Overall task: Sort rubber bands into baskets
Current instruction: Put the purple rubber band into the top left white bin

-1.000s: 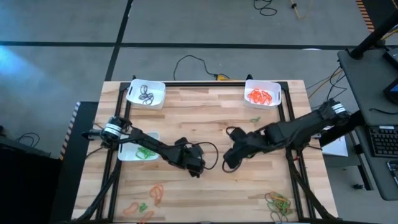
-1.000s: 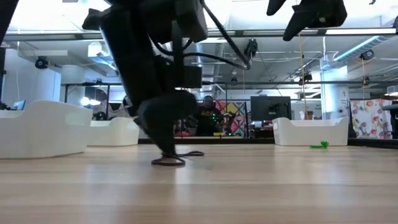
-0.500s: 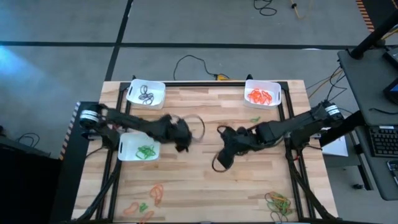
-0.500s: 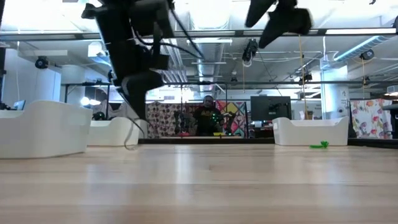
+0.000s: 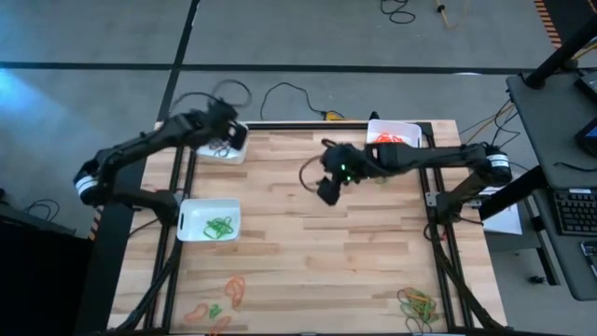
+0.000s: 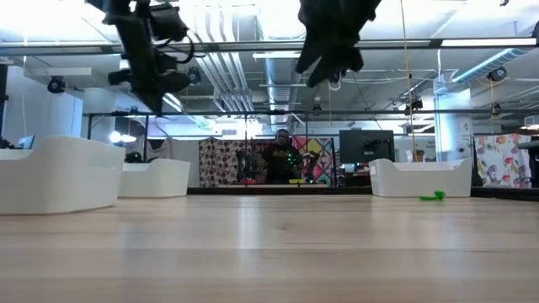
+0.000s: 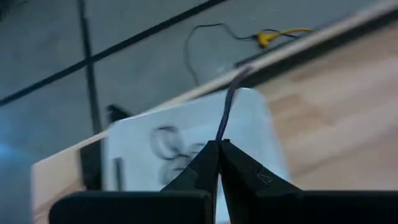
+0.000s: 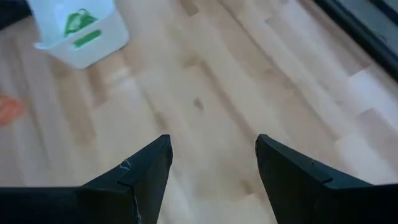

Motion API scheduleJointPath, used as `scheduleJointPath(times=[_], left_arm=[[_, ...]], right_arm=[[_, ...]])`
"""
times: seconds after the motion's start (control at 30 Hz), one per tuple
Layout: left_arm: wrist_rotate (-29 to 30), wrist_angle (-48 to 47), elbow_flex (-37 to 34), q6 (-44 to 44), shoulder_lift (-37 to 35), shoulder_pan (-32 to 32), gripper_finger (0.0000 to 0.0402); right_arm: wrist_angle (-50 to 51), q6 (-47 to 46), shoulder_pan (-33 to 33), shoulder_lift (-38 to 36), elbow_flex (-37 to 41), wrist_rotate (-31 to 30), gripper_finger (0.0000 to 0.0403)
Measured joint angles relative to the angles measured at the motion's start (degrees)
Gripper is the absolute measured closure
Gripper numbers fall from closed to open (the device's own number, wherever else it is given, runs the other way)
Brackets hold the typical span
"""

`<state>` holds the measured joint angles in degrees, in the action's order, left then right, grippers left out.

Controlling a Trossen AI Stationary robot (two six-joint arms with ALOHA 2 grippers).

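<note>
Loose bands [image 5: 418,302] at the bench's [image 5: 308,271] near edge, green-band basket [image 5: 208,220] mid-left, right hand [image 5: 326,189] gaping empty over the middle, left hand [image 5: 227,130] pinched on a dark band [image 7: 227,111] above far-left basket [image 7: 186,140], orange-band basket [image 5: 394,139] far right

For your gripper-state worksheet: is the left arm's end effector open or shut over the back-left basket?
Shut. In the left wrist view the left end effector has its fingertips pressed together, pinching a dark rubber band above the basket.

The left hand [image 5: 224,131] covers most of the white rectangular plastic basket [image 5: 207,149] at the desk's eleven o'clock corner; the dark loops [image 7: 166,142] inside blur in the wrist view.
</note>
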<state>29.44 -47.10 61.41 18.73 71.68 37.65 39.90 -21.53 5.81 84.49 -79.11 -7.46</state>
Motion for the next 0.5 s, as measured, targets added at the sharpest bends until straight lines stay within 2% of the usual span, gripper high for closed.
scheduleJointPath(times=[0.1,0.2,0.3,0.5], left_arm=[[-0.4,0.0,-0.3,-1.7,-0.7,5.7,0.0401],[-3.7,1.1,-1.0,-3.0,0.5,8.6,0.0401],[-8.8,4.5,-1.2,-1.4,3.1,8.9,0.0401],[-11.2,6.1,-2.2,0.3,9.8,8.3,0.0401]], right_arm=[[0.0,5.1,3.8,0.0,0.0,1.0,0.0179],[-0.5,9.0,7.6,0.0,0.0,1.1,0.0179],[-2.1,11.3,11.1,0.0,0.0,1.5,0.0179],[-5.0,12.6,15.6,0.0,-0.1,1.5,0.0179]])
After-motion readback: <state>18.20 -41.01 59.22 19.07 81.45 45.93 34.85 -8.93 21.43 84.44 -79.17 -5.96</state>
